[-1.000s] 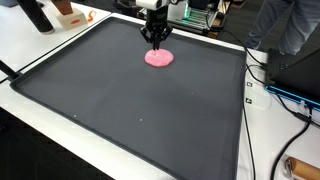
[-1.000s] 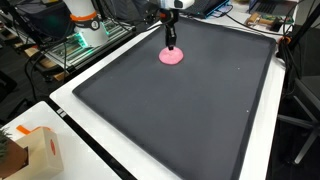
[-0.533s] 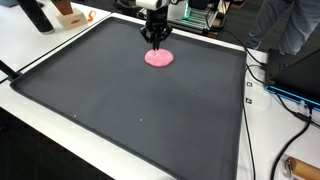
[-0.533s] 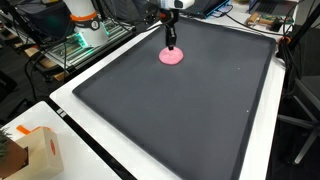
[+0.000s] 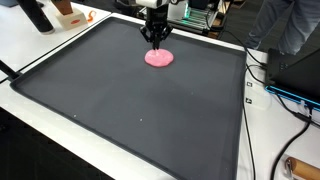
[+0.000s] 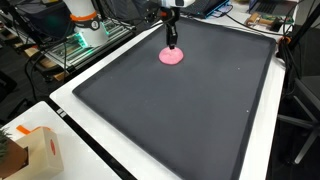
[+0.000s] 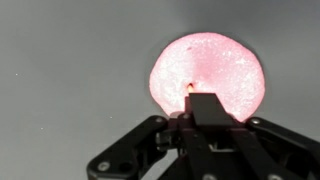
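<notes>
A flat round pink disc (image 5: 159,58) (image 6: 172,57) lies on a large black mat (image 5: 130,115) (image 6: 180,115), near its far edge. My gripper (image 5: 155,39) (image 6: 171,43) hangs straight down above the disc's middle. In the wrist view the disc (image 7: 215,65) fills the upper right. The gripper (image 7: 190,94) shows there as one dark block, with the fingers nearly together and the tip over the disc's middle. A tiny orange speck sits at that tip; I cannot tell what it is.
The mat has a raised rim on a white table (image 5: 40,60). Cables (image 5: 285,95) and equipment lie beside it. A cardboard box (image 6: 30,150) stands at a table corner. A white and orange machine (image 6: 85,20) and racks stand behind it.
</notes>
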Robot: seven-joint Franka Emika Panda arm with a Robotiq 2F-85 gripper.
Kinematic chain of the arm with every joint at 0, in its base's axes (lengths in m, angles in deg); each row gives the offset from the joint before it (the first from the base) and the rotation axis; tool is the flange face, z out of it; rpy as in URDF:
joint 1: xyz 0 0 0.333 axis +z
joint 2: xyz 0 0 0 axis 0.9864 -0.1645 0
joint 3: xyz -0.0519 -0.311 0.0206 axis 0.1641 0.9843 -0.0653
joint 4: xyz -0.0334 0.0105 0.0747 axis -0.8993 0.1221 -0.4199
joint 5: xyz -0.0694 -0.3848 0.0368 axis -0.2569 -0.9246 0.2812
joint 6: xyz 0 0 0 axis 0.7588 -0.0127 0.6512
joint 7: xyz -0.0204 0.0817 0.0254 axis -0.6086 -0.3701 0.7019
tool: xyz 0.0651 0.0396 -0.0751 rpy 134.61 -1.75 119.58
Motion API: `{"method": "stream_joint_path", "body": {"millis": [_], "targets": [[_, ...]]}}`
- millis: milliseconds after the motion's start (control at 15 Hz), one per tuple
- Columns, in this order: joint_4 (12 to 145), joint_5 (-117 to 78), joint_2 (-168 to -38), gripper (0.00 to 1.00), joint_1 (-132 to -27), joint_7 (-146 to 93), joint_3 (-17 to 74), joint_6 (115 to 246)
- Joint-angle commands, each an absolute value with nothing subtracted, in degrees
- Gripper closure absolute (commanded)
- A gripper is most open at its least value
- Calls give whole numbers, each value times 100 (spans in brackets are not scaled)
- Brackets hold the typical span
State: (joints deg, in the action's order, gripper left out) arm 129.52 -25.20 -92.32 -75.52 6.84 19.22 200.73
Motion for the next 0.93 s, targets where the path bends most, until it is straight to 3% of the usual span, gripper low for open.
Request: {"method": "stream_joint_path", "body": {"millis": [0, 867], "targets": [[12947, -2620, -9008, 97, -7573, 637, 1869, 19836], [12682, -2846, -7963, 97, -7257, 120, 1682, 18385]]}}
